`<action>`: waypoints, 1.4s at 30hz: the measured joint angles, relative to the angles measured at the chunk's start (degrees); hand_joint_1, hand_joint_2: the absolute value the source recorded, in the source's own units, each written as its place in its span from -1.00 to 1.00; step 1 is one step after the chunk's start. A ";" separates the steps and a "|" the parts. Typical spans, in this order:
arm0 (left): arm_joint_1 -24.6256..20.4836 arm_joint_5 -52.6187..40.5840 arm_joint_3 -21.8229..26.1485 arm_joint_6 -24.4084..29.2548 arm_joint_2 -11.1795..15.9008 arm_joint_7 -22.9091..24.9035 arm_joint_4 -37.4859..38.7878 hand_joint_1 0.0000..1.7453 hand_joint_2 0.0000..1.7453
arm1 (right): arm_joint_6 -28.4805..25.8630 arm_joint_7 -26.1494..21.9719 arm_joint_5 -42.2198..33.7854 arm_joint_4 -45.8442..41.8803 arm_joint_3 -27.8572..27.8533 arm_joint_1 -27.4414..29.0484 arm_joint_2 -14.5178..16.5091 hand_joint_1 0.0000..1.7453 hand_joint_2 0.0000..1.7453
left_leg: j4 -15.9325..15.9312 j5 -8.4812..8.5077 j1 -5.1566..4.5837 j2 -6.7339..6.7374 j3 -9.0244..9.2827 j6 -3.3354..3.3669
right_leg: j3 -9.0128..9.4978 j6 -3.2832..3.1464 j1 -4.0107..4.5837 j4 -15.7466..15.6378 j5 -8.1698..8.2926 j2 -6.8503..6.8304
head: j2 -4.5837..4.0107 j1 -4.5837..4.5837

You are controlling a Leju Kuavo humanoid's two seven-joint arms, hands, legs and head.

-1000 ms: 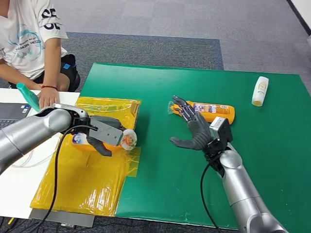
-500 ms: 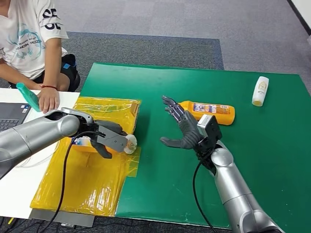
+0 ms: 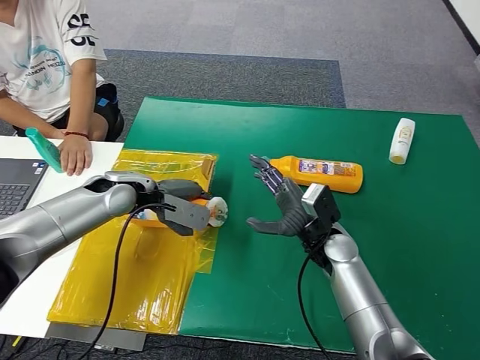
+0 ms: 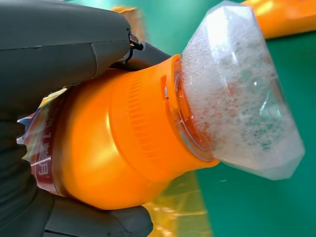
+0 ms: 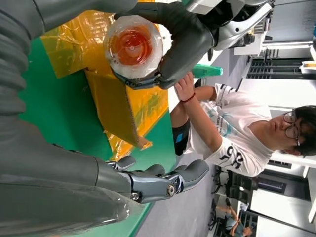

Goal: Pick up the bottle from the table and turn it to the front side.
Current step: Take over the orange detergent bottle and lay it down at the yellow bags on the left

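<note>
orange bottles (image 3: 317, 173): 2 | white bottle (image 3: 401, 140): 1 | yellow bag (image 3: 136, 277): 1 | laptop (image 3: 14, 184): 1 | person (image 3: 48, 60): 1

White bottle (image 3: 401, 140) on green mat (image 3: 340, 285); laptop (image 3: 15, 184) beside person (image 3: 48, 71).

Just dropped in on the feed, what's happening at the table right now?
The left hand holds an orange bottle with a clear cap above the yellow plastic sheet, cap pointing toward the right hand. The right hand is open, fingers spread, hovering over the green mat beside a second orange bottle lying there. A small white bottle lies at the mat's far right. A person sits at the table's far left corner.
</note>
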 joint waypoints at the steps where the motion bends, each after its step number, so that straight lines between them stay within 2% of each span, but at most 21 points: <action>1: 0.13 0.17 0.49 -0.38 -0.24 -0.19 0.00 1.00 1.00 | 0.08 0.02 0.05 0.00 0.00 0.03 0.02 -1.00 1.00 | 0.00 0.00 0.00 0.00 0.00 0.00 | 0.00 0.01 0.00 0.00 0.01 0.00 | 0.01 -0.01; 3: 0.25 1.21 1.39 -2.03 -0.52 -1.08 -0.01 1.00 1.00 | 0.31 0.05 0.08 0.01 0.00 0.05 0.08 -1.00 1.00 | 0.00 0.00 0.00 0.00 0.00 0.00 | 0.00 0.01 0.00 0.00 0.01 0.00 | 0.00 -0.01; 8: 0.03 8.13 3.43 -10.43 -0.24 -4.25 -0.35 1.00 1.00 | 1.01 0.09 -0.03 0.55 0.19 -0.38 0.68 -1.00 1.00 | 0.00 0.01 0.02 0.01 0.01 -0.02 | -0.02 -0.01 0.02 0.03 0.01 0.01 | 0.01 -0.02; 14: -1.19 14.18 3.29 -17.21 0.54 -2.75 -0.58 1.00 1.00 | 1.45 0.22 -0.63 1.77 1.00 -1.42 1.51 -1.00 1.00 | 0.00 0.04 0.04 0.01 0.00 -0.02 | -0.03 -0.01 0.04 0.05 0.01 0.01 | 0.00 -0.02; 22: -3.78 15.10 -1.12 -18.85 0.36 -0.77 0.57 1.00 1.00 | 1.58 0.43 -1.32 3.23 2.04 -3.01 2.23 -1.00 1.00 | 0.00 0.04 0.03 0.01 0.01 -0.01 | -0.02 0.00 0.02 0.04 0.02 0.00 | 0.00 -0.02; 31: -3.92 9.16 -5.04 -18.40 -1.56 0.82 4.07 1.00 1.00 | 1.56 0.51 -1.08 4.44 2.76 -3.46 2.64 -1.00 1.00 | 0.00 0.04 0.03 0.01 0.00 -0.01 | -0.03 -0.01 0.03 0.04 0.01 0.00 | 0.00 -0.02; 35: -3.88 8.34 -5.92 -17.98 -2.30 0.06 5.40 -0.93 1.00 | 1.54 0.51 -0.76 4.63 2.80 -3.51 2.84 -1.00 1.00 | 0.00 0.04 0.03 0.01 0.00 -0.01 | -0.03 -0.01 0.03 0.04 0.01 0.01 | 0.01 -0.02; 37: -3.86 8.24 -6.28 -17.44 -2.61 0.05 5.94 -1.00 1.00 | 1.44 0.51 -0.63 4.67 2.80 -3.52 2.92 -1.00 1.00 | 0.00 0.04 0.03 0.01 0.00 -0.01 | -0.02 -0.01 0.03 0.04 0.02 0.00 | 0.01 -0.01; 42: -3.64 8.08 -6.70 -14.19 -3.26 -1.35 7.08 -1.00 1.00 | 1.09 0.51 -0.38 4.68 2.80 -3.52 2.97 -1.00 1.00 | 0.00 0.04 0.03 0.01 0.02 -0.01 | -0.01 -0.01 0.03 0.04 0.02 0.00 | 0.02 -0.02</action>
